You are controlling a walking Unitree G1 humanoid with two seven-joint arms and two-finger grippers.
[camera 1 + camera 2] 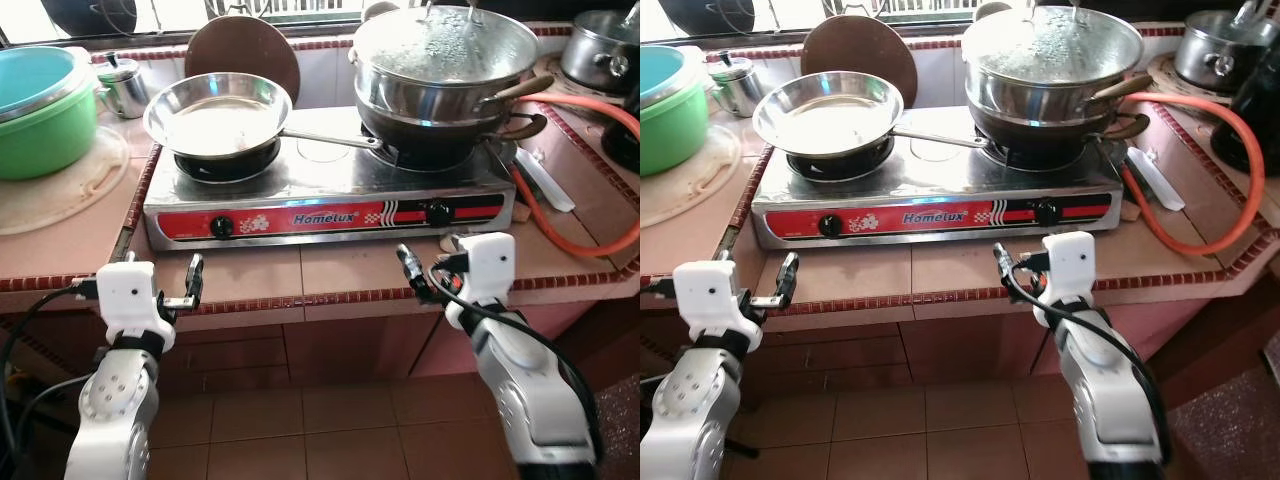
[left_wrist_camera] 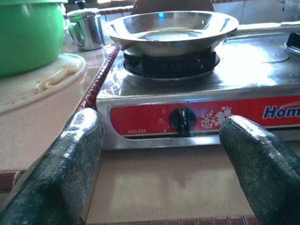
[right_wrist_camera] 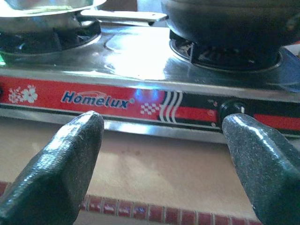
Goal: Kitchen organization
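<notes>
Both arms are raised before the tiled surface; the left gripper is held released, fingers spread, facing the stove. The right gripper is likewise released, empty, at the surface's edge.

Shiny metal pan; glossy green plastic bowl

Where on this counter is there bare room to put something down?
The tiled strip between the stove and the counter edge is bare. Both burners are taken, by the pan and stacked pots; a green tub crowds the left.
</notes>
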